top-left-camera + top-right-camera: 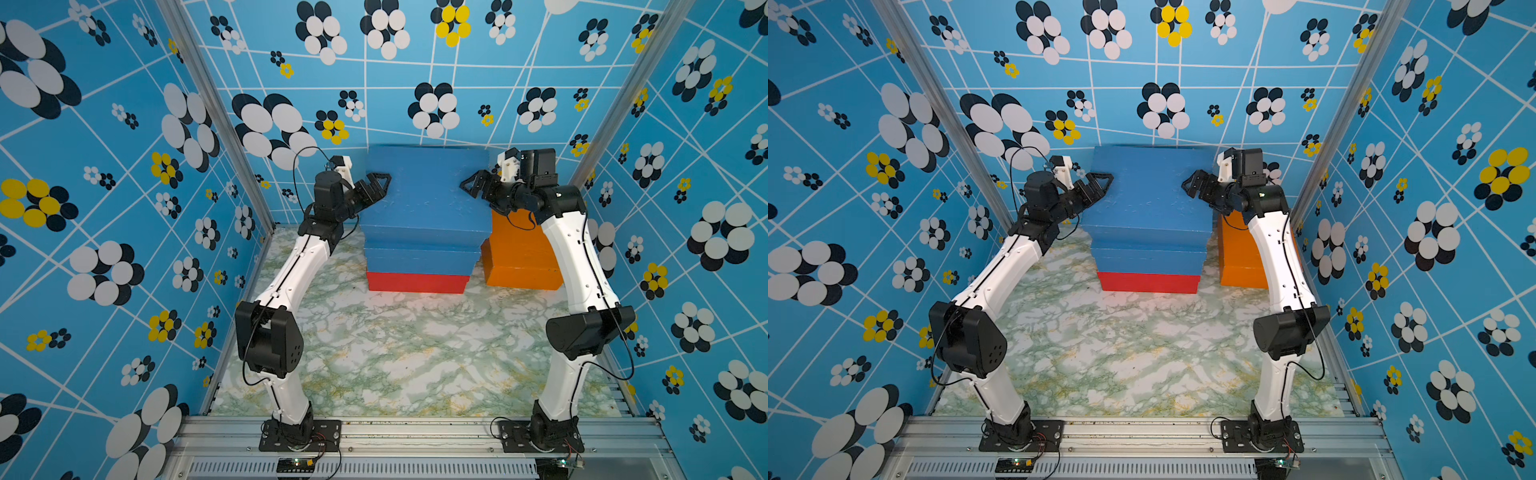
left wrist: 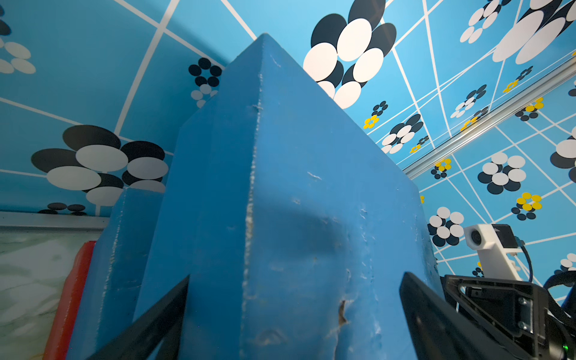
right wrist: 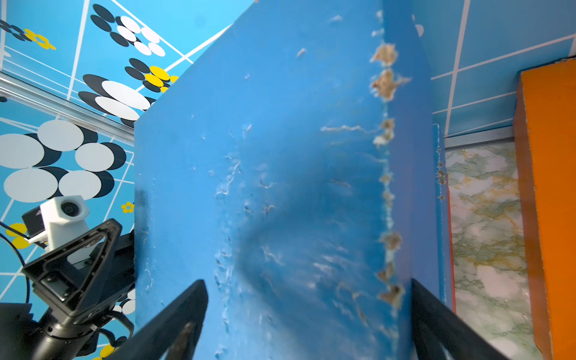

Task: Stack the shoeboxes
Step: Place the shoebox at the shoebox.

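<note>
A stack of three shoeboxes is sitting toward the back of the table [image 1: 395, 353]. The red shoebox [image 1: 417, 282] is lying at the bottom, the lower blue shoebox [image 1: 419, 262] is resting on it, and the top blue shoebox [image 1: 424, 195] is lying on that. The orange shoebox [image 1: 519, 249] is standing on the table just beside the stack's right side, partly hidden behind the right arm [image 1: 569, 257].

In both top views, the left tool [image 1: 376, 185] is poised at the top blue shoebox's left edge and the right tool [image 1: 471, 187] at its right edge, so the box is lying between them.

The table is showing a white marble print with green and yellow veins. Blue walls [image 1: 104, 166], crossed by white lines and dotted with black, white and yellow flower shapes, are closing in the back and both sides.

Both tools are standing spread wide. In the left wrist view, the left tool [image 2: 294, 277] is straddling the box's upper edge, one black finger over the scuffed lid and one alongside the end wall. The right wrist view is showing the right tool [image 3: 308, 280] doing the same, beside an edge where chipped paint is exposing brown card. Neither is clamping anything. Whether a finger is touching the lid cannot be told.
</note>
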You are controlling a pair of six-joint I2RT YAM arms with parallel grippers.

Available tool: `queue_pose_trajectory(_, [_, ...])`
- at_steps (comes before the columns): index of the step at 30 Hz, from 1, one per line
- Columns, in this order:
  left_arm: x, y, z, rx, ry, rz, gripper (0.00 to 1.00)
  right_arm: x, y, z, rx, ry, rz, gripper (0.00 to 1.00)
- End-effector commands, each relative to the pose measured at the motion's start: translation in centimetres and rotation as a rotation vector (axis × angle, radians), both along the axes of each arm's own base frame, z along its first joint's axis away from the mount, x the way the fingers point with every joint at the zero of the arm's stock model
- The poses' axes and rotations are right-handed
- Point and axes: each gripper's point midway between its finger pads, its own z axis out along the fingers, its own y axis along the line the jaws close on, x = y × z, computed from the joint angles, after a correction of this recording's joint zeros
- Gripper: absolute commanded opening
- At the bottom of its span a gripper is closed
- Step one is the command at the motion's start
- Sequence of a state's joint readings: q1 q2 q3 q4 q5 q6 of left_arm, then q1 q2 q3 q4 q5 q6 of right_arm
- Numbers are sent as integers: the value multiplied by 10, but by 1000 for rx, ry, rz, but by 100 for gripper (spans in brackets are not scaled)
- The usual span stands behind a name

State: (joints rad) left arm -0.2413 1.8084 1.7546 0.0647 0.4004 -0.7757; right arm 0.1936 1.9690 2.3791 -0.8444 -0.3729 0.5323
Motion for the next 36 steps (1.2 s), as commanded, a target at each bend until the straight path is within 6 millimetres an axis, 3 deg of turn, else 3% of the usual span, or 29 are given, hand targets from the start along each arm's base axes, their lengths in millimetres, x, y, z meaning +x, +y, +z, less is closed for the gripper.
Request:
queue_pose_trajectory(1, [-31,-51,-7,-17,34,-244,100,-14,54,8,124,-5,211,99])
queue_pose_trajectory(13, [-25,-35,-22,59,75,-209,100,-10,49,3,119,5,191,99])
queue_pose_trajectory(20, [-22,-35,-22,79,79,-211,100,-4,45,-4,113,19,175,99])
queue_pose_trajectory(21, [-18,-36,-30,82,95,-212,100,-3,45,-6,112,24,174,99])
queue_pose_trajectory(36, [-9,-38,-52,113,139,-219,100,5,32,-20,78,50,126,99])
